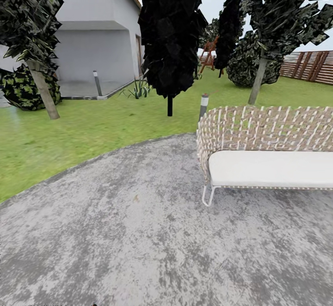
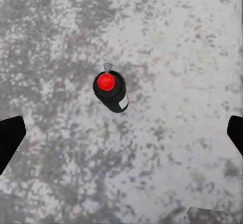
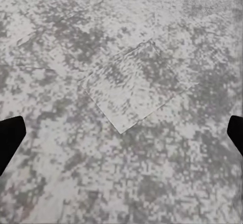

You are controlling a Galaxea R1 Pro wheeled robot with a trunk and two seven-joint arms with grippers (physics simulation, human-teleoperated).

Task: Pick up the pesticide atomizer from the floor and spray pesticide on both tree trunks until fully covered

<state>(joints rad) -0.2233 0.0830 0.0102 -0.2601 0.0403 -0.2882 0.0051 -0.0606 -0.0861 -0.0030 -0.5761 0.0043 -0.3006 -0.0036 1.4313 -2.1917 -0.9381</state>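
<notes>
The pesticide atomizer [image 2: 112, 93], a small dark bottle with a red top and a white label, stands on the grey concrete floor [image 2: 177, 41] in the left wrist view. My left gripper [image 2: 121, 133] hangs above it, open, with its dark fingertips [image 2: 10, 138] spread wide and the bottle apart from both. My right gripper [image 3: 121, 135] is open too, over bare concrete [image 3: 61, 41]. In the head view two tree trunks rise from the lawn [image 1: 92, 125]: one at the left [image 1: 44, 88], one at the right [image 1: 257, 82].
A wicker bench [image 1: 268, 153] with a white cushion stands on the paving at the right. Bollard lights [image 1: 203, 105] [image 1: 97, 83], a dark narrow tree [image 1: 169, 56], a round bush [image 1: 27, 88], a white house [image 1: 97, 33] and a slatted fence [image 1: 310, 65] surround the lawn.
</notes>
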